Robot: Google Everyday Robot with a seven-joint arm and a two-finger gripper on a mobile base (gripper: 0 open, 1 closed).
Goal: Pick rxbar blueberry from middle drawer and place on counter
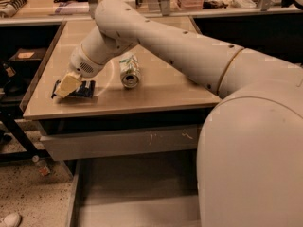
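Your claw [67, 85] sits low at the front left of the surface [156, 91], tilted down and touching the left end of the rxbar blueberry [84, 90]; you cannot tell from this angle whether the claw is apart or clamped on the wrapper. The bar lies flat on the surface, dark against the beige, near the left edge; a faint white arc mark [111, 77] curves just to its right. Further right, well apart from the bar, a green-white drink can [129, 71] lies on its side with its mouth facing you.

The surface is glossy and square with a thin metal rim; your pale arm [180, 46] crosses it from the right and fills the lower right corner. Below the front edge you see a grey drawer front [118, 143] with small white scratches; beneath that the middle drawer [137, 193] stands pulled out, its flat grey floor bare. To the left there is speckled flooring [28, 193]; behind, a cluttered bench [42, 4].

Counted: one claw; one bar; one can; one open drawer.
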